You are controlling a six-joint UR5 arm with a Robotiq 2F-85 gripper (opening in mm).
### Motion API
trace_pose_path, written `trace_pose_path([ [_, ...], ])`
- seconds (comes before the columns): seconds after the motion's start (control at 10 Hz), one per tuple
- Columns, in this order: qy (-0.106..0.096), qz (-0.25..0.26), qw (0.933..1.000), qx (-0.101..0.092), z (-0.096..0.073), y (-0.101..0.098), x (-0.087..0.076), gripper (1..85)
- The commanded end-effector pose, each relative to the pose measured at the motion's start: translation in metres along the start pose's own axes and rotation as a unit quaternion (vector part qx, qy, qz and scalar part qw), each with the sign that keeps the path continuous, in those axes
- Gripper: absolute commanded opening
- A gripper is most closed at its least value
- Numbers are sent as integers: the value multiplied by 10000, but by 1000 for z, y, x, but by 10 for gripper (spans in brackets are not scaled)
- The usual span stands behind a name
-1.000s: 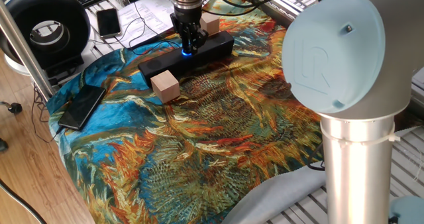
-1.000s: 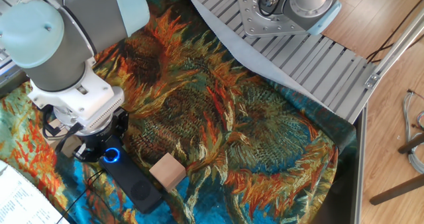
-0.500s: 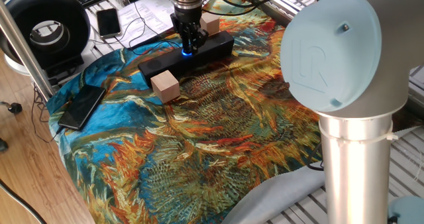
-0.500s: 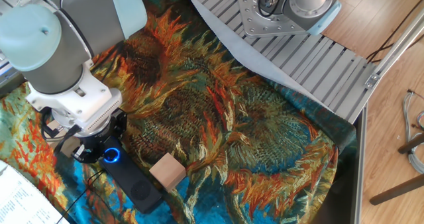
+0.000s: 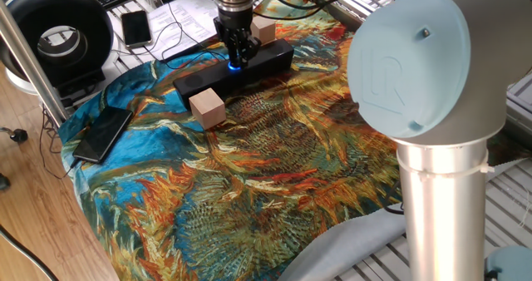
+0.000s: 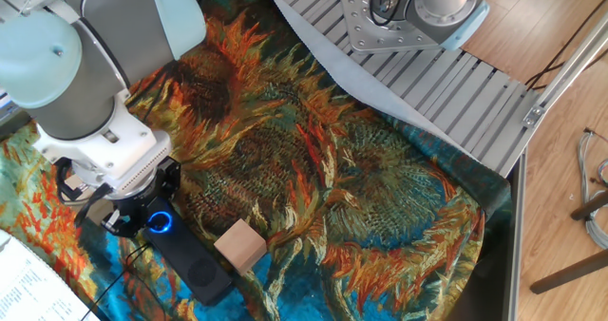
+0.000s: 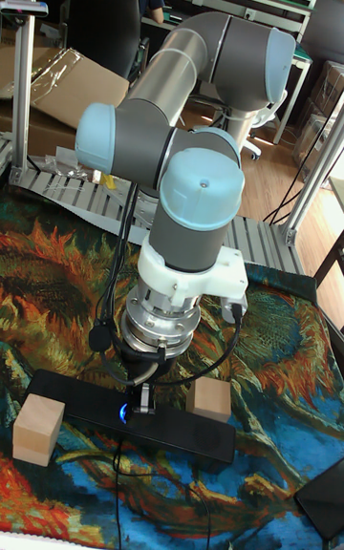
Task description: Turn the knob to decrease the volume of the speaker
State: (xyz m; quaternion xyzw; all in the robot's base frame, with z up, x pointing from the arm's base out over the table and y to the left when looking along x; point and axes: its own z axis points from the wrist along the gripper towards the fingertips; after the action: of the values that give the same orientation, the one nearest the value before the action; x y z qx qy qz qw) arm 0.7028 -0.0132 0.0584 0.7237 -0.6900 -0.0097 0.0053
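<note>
The speaker is a long black bar lying across the sunflower cloth; it also shows in the other fixed view and the tall view. Its knob glows blue at the bar's middle. My gripper points straight down onto the knob, fingers closed around it, with the blue light showing between and under the fingertips. In the other fixed view the gripper and wrist cover most of the bar's far half. In the tall view the gripper stands on the knob.
One tan wooden cube sits just in front of the speaker, another just behind it. A flat black phone lies at the cloth's left edge. Cables, papers and a second phone lie beyond. The arm's base stands at the right.
The arm's joints have rotated a little and shifted in both fixed views while the gripper stays on the knob. The speaker and cubes have not moved.
</note>
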Motion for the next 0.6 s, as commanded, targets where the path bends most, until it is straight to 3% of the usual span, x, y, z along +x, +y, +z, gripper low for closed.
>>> trace_pose_path([
  [0.0, -76, 56, 10000, -10, 0, -3, -2, 393],
  [0.5, -101, 78, 9999, -48, -6, -1, -1, 390],
])
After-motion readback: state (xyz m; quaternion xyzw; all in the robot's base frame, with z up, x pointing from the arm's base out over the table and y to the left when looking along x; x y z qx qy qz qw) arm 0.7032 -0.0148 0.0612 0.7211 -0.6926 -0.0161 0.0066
